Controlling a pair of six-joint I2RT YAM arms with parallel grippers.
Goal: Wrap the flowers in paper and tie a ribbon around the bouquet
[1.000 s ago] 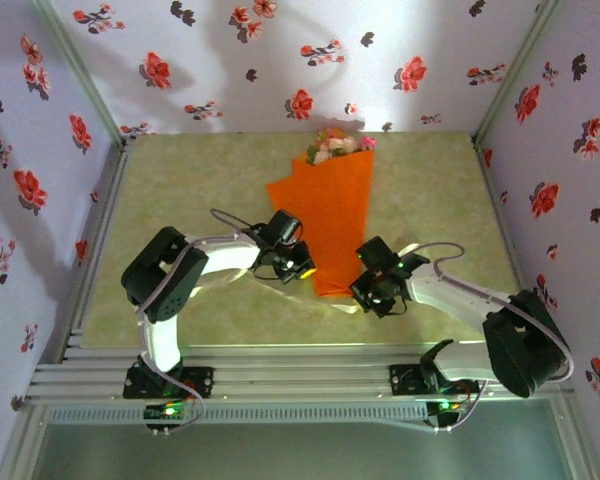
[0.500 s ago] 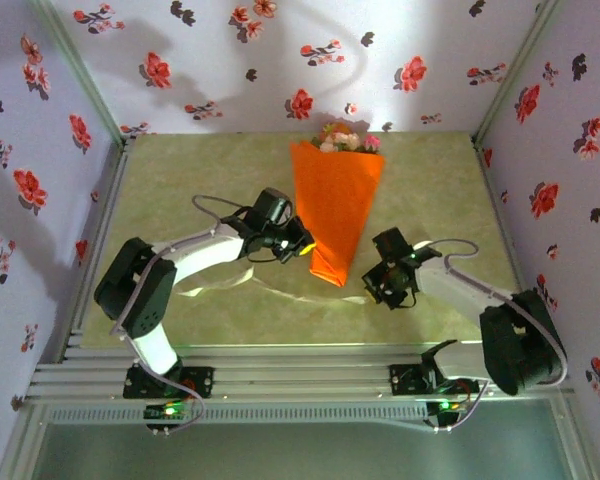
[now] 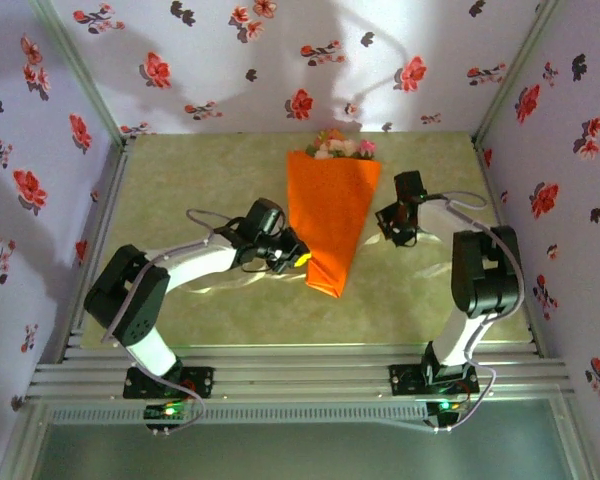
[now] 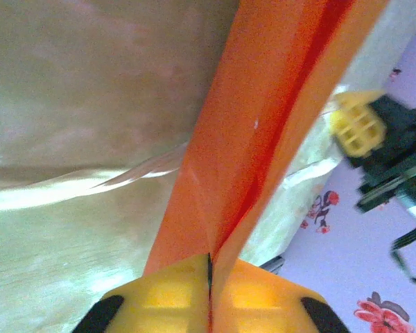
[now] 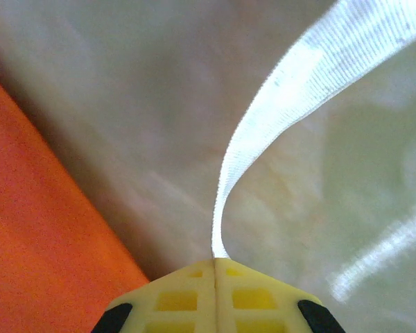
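Clamping left pincer (image 4: 209,267): we see it shut on the left edge of the bouquet (image 3: 330,215), near its narrow tip.
Right pincer (image 5: 215,262): closed on the ribbon (image 5: 277,104), right of the bouquet.
Ribbon: lies across the surface (image 3: 180,190), crossed by the bouquet.
Flowers (image 3: 338,146): at the far wall (image 3: 280,60).

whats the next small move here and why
Probably move the left gripper off the bouquet, leftward to the ribbon's left part: the ribbon appears to pass under the bouquet's narrow end, and the right gripper is shut on its right part.
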